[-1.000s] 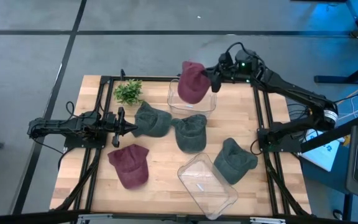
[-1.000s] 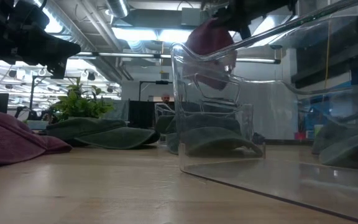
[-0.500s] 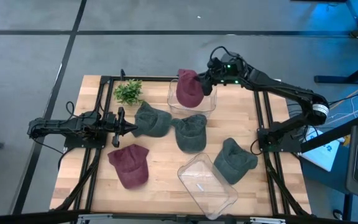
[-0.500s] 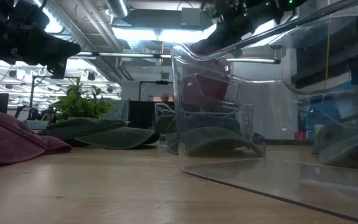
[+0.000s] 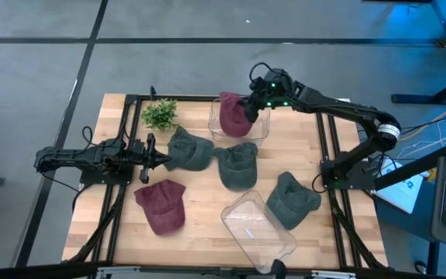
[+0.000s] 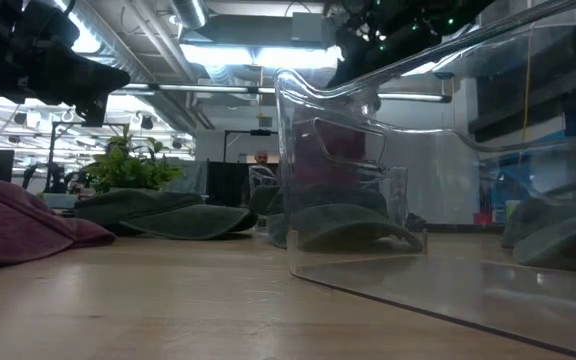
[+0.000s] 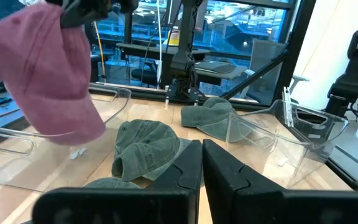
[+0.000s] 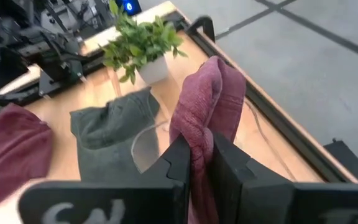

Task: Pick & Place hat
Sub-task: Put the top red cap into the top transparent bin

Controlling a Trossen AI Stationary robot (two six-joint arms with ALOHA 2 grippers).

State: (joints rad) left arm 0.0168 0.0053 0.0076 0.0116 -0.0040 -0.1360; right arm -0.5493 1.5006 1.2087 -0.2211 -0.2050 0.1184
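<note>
Wooden slats make up the table (image 5: pixel 207 225), with grey floor all round it. Over its far edge the right gripper (image 5: pixel 251 106) is clenched on a maroon hat (image 5: pixel 233 115), which hangs limp below the fingertips and dips into the clear bin (image 5: pixel 263 130) directly beneath. In the right wrist view the cloth is bunched into a fold between the fingers (image 8: pixel 178 163), so the hat looks soft, light and floppy; it will likely sag and swing, not keep its shape. A pinch on a gathered ridge of the crown, as here, seems a sound hold, while the brim would probably slide or twist. That bin appears to hold nothing but the lower part of this hat. A second clear bin (image 5: pixel 259 230) lies well away from the right gripper, standing upright and seemingly bare. Three grey-green hats (image 5: pixel 238 163) and another maroon hat (image 5: pixel 162 206) lie loose on the boards. Farther off, the left gripper (image 5: pixel 159 160) waits low with its fingers closed on nothing, beside a small potted plant (image 5: pixel 159 114).
</note>
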